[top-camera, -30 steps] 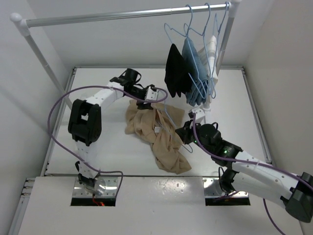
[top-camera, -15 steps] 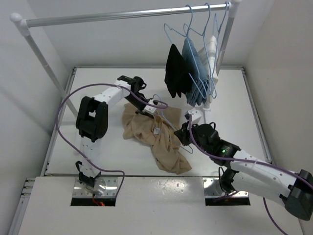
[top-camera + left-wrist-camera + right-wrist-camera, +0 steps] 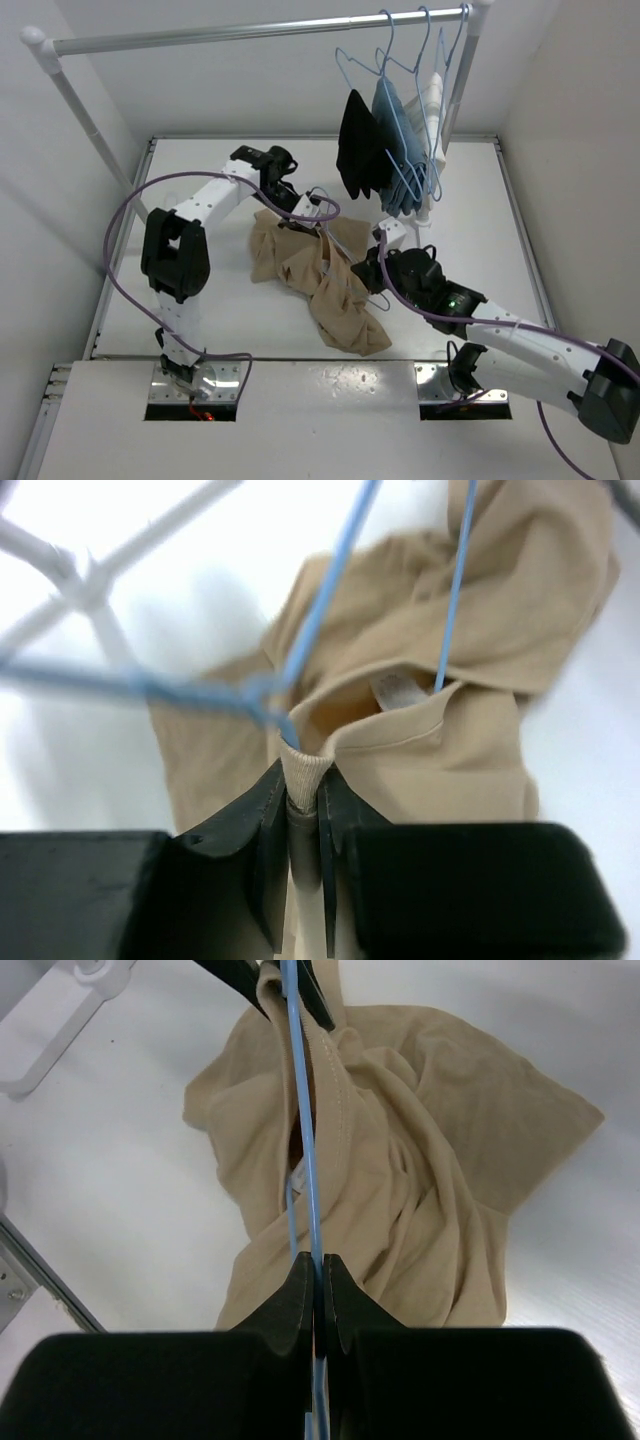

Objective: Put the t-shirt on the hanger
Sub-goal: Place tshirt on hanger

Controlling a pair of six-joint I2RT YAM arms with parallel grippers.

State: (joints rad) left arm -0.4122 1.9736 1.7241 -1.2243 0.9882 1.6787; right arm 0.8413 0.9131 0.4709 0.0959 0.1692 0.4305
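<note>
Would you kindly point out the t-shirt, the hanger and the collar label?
t-shirt [image 3: 440, 1150]: right wrist view, on the crumpled body fabric.
hanger [image 3: 304, 1130]: right wrist view, on its blue wire.
collar label [image 3: 398, 690]: left wrist view, on the white tag.

blocked: hung clothes [image 3: 390, 145] far right | open: table [image 3: 225, 320] left of t-shirt [image 3: 320, 285]

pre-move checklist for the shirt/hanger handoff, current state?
1. Left claw pinching shirt collar: ok.
2. Right claw shut on hanger wire: ok.
3. Hanger wire into neck opening: ok, one wire dips in beside the label.
4. Other hanger arm inside shirt: cannot tell.
5. Shirt shoulders seated on hanger: not ok, shirt lies bunched on the table.
</note>
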